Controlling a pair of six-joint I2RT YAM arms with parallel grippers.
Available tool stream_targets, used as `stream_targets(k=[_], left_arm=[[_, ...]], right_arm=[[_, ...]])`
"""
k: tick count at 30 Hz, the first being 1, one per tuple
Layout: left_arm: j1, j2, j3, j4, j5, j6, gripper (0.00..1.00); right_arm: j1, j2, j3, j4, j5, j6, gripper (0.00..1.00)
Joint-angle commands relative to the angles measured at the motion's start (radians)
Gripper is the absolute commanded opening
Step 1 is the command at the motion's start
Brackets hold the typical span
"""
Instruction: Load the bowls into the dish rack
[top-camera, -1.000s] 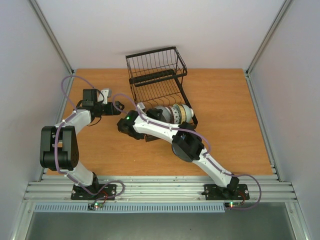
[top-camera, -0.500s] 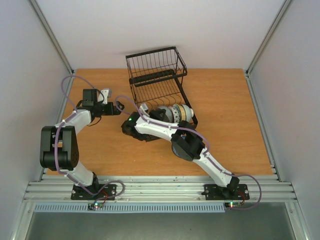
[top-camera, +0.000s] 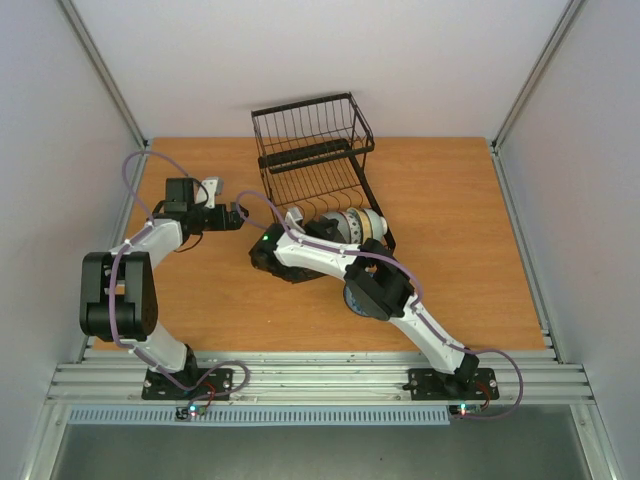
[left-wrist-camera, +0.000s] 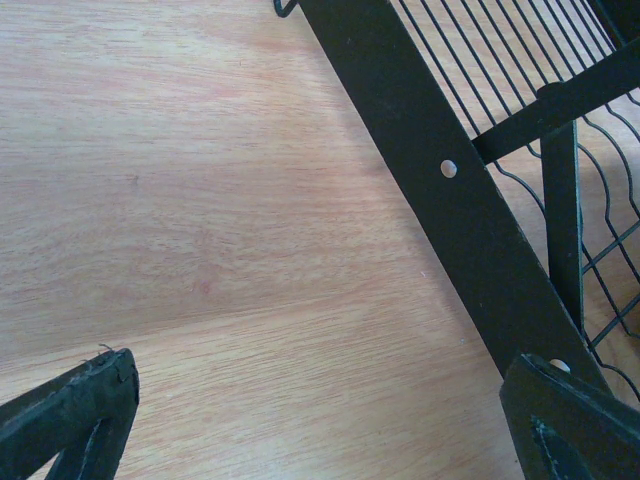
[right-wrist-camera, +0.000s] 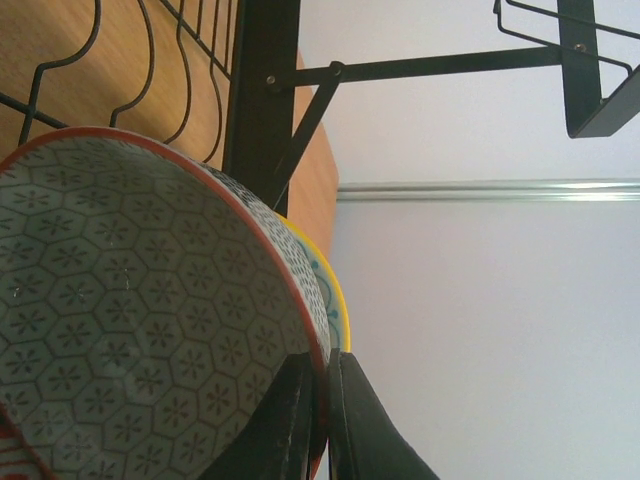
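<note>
Right tool: your two dark fingers are closing narrowly on the red-edged rim of the hexagon-patterned bowl, one finger inside the rim and one outside. The bowl is filling the lower left of the wrist view, its patterned face turned toward the camera and touching both fingers. Just behind it a yellow-rimmed bowl is showing as a thin crescent; whether the two bowls are touching cannot be told. Black wires and a frame bar of the dish rack are running above both bowls.

From overhead, your right arm is reaching across to the near end of the rack, where a row of bowls is standing on edge in the slots. The arm is hiding part of that row, so a count is not possible.

Left tool: jaws are spread wide and holding nothing. It is hanging low over the wooden surface, just beside the rack's left frame bar, with no bowl between its fingers.
</note>
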Motion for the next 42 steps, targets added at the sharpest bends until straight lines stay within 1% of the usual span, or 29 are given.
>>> stream_targets(k=[1,7,21,33,37,40,42], left_arm=[[-0.003,0.004,0.012,0.033,0.012,0.008,0.99],[-0.004,0.004,0.012,0.033,0.012,0.007,0.99],[-0.004,0.002,0.012,0.032,0.014,0.004,0.99],[-0.004,0.001,0.012,0.031,0.016,0.004,0.99],[-0.004,0.001,0.012,0.031,0.016,0.004,0.99],[-0.004,0.003,0.012,0.032,0.019,0.004,1.0],[-0.004,0.006,0.013,0.031,0.02,0.003,0.99]], right_arm=[[-0.006,-0.04,-0.032,-0.215,0.009,0.025,0.03],[0.004,-0.029,-0.056,-0.214,-0.01,0.041,0.03],[0.028,0.011,-0.039,-0.212,-0.065,0.069,0.04],[0.029,0.061,0.01,-0.212,-0.085,0.073,0.11],[0.03,0.046,0.014,-0.212,-0.091,0.086,0.18],[0.035,0.013,0.015,-0.212,-0.097,0.096,0.34],[0.044,-0.013,0.019,-0.212,-0.097,0.103,0.4]])
